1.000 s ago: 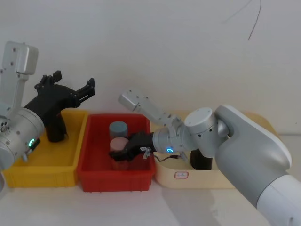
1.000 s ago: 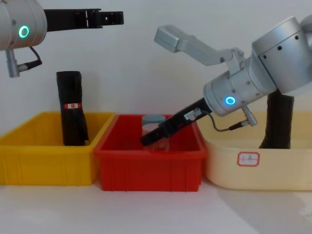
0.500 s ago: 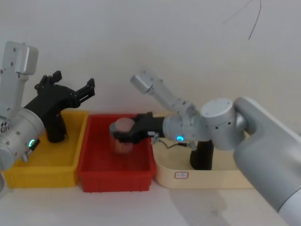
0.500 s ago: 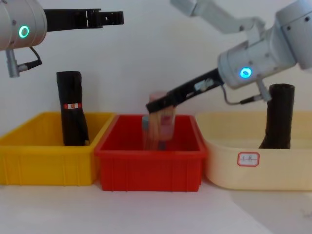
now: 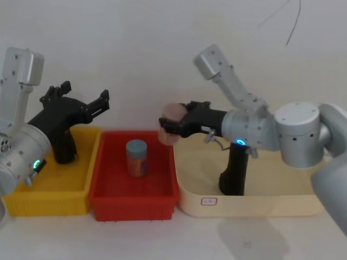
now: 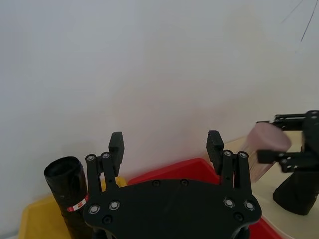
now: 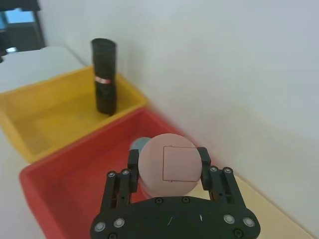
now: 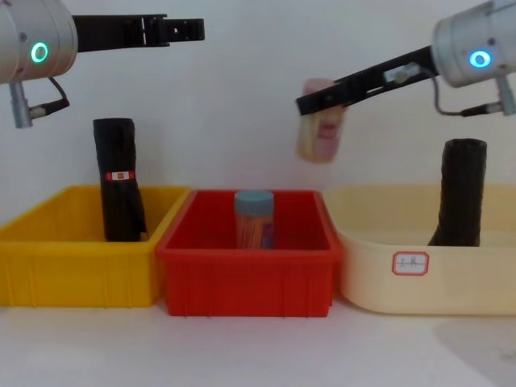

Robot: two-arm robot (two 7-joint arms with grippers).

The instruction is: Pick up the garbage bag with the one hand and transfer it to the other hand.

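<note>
Between the fingers of the right end effector (image 5: pixel 172 125), raised above the boundary of the red bin (image 5: pixel 103 200) and the cream bin (image 5: pixel 255 205), sits a pink-capped jar (image 8: pixel 319 131), clamped firmly on both sides; the right wrist view confirms the grasp. This item is not the task's object. The garbage bag (image 8: pixel 461 193), a plain black roll, stands upright in the cream bin, below and outboard of that end effector and clear of it. No contact with the bag is evident.

The left end effector (image 5: pixel 84 101), on the arm with the green ring light, is held high above the yellow bin (image 5: pixel 49 199) with its fingers spread wide and nothing between them. Directly beneath it stands a second black roll bearing a red-and-white label band (image 8: pixel 119 179), upright at the rear of the yellow bin. A blue-capped jar (image 8: pixel 254 218) stands in the red bin, below and inboard of the right end effector.

Assessment: the task has not begun in substance. The bag remains unpicked and no handover has occurred. Outstanding: disposal of the jar, grasp of the bag, lift, and transfer to the other end effector.
</note>
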